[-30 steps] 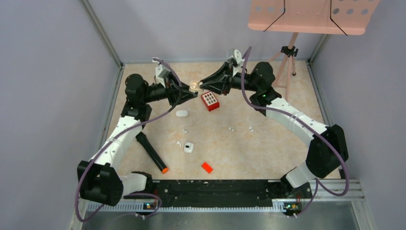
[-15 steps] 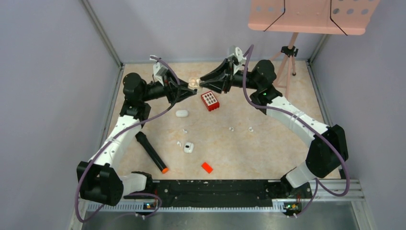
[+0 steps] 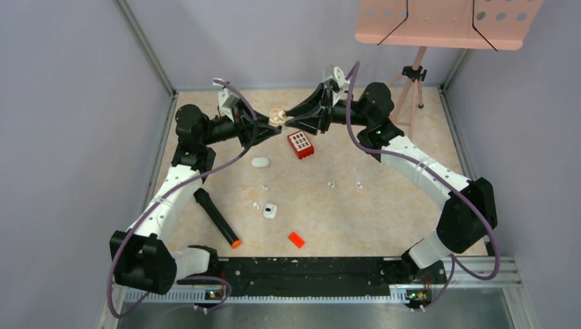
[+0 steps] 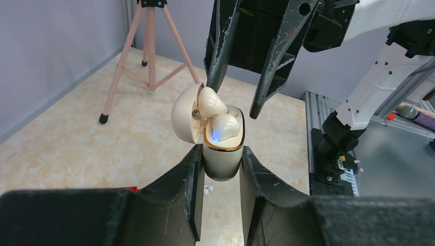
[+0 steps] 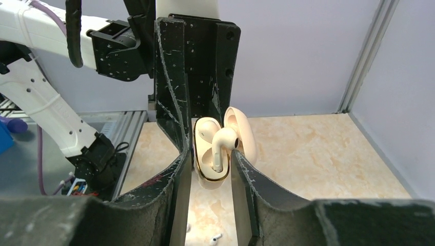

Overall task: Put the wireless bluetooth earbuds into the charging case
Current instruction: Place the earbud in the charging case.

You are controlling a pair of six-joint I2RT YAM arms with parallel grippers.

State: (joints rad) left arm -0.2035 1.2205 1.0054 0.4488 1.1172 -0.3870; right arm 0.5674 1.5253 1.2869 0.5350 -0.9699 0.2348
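My left gripper [image 4: 221, 154] is shut on the lower body of a cream charging case [image 4: 222, 163] with a gold rim, held up off the table with its lid [image 4: 183, 114] swung open. One earbud [image 4: 226, 126] sits in the case with a blue light showing. A second earbud [image 4: 211, 101] stands half out of its socket, its stem [image 5: 217, 156] down in the case. My right gripper [image 5: 211, 156] is open, with its fingers [image 4: 221, 56] on either side of the case top. The half-seated earbud's head [image 5: 228, 136] touches one fingertip. In the top view both grippers meet at the case [image 3: 277, 117].
On the table lie a red block [image 3: 300, 144], two small white cases [image 3: 260, 162] [image 3: 270, 211], loose white earbuds [image 3: 331, 184] [image 3: 357, 184] [image 3: 264, 186], a black marker [image 3: 216, 218] and an orange-red chip [image 3: 296, 239]. A pink tripod [image 3: 413, 82] stands at the back right.
My right gripper's jaws have spread apart around the case top. Both grippers and the case have risen slightly towards the back of the table.
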